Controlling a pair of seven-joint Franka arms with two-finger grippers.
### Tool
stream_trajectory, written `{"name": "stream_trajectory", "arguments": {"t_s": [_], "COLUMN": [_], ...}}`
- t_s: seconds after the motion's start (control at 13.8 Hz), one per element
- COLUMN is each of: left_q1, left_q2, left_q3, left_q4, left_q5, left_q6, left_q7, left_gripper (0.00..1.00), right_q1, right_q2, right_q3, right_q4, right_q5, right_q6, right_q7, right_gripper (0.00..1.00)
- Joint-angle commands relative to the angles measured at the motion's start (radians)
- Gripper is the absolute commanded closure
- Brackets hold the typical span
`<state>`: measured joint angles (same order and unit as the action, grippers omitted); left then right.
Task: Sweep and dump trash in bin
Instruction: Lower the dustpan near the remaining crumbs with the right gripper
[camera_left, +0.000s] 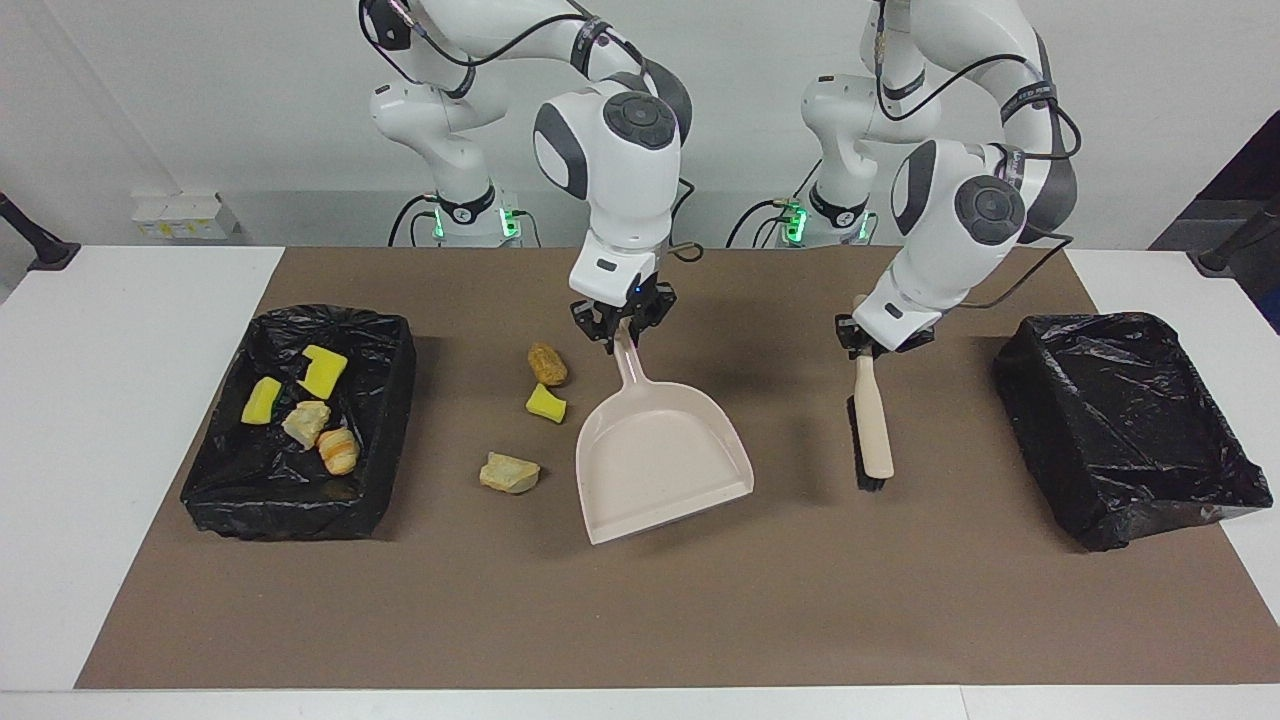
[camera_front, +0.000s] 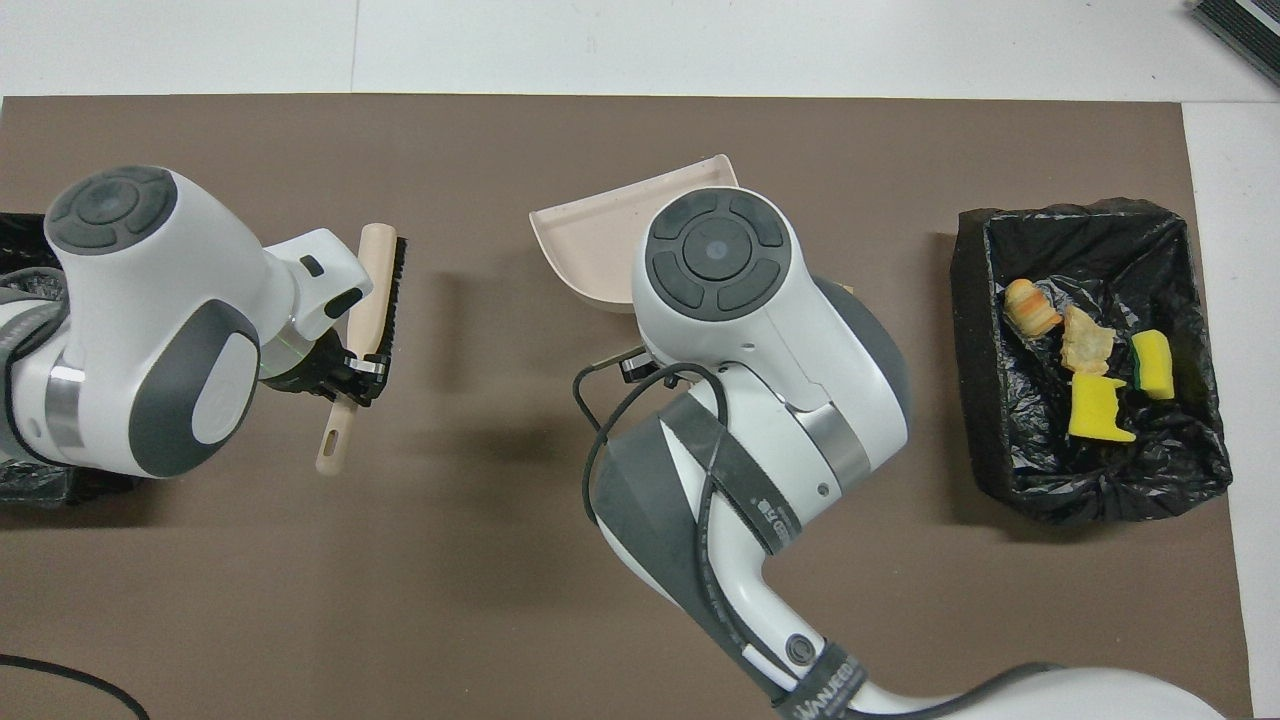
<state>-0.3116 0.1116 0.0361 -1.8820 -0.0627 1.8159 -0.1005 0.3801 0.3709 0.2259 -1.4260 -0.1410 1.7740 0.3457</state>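
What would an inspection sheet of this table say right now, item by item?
Surface: brown mat on a white table.
Job's things: three trash scraps lie loose on the mat beside the dustpan; four scraps lie in the bin at the right arm's end.
Clutter: second lined bin at the left arm's end, nothing seen inside.
Grippers: right gripper shut on the dustpan's handle; left gripper shut on the brush.
Cables: black cables along both arms.
Surroundings: white wall, a small white box and some dark equipment.

White wall (camera_left: 200, 100), white table (camera_left: 120, 420), brown mat (camera_left: 700, 600)
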Motion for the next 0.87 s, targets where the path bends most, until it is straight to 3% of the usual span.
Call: {"name": "stream_trajectory", "arguments": {"t_s": [0.0,0.29,0.51,0.79], "left_q1": [-0.021,0.003,0.054,0.100], "left_q2": [-0.053,-0.052,-0.047,-0.036], "left_q3": [0.010,0.015,0.015,0.015], "left_q4": [-0.071,-0.069,-0.069,-0.077], "left_q5": [0.004,0.006,0.006,0.006], "left_q6": [0.048,0.057,0.072,0.091], "left_q7": [-0.008,0.010,0.045,0.090], "left_gripper": [1.00,1.00,1.00,1.00], "right_q1": [0.028,0.061,0.124,0.157], "right_q2": [0.109,0.135,0.189,0.307], "right_q3": [-0.008,-0.005,-0.010,-0.045], "right_q4": [0.153,0.153,0.157,0.280], "right_q5": [0.001,0.001,-0.015,-0.028], "right_q6": [-0.004,0.028,0.086,0.145], "right_q7": [0.084,0.094,0.218,0.361], "right_gripper": [1.00,1.00,1.00,1.00]}}
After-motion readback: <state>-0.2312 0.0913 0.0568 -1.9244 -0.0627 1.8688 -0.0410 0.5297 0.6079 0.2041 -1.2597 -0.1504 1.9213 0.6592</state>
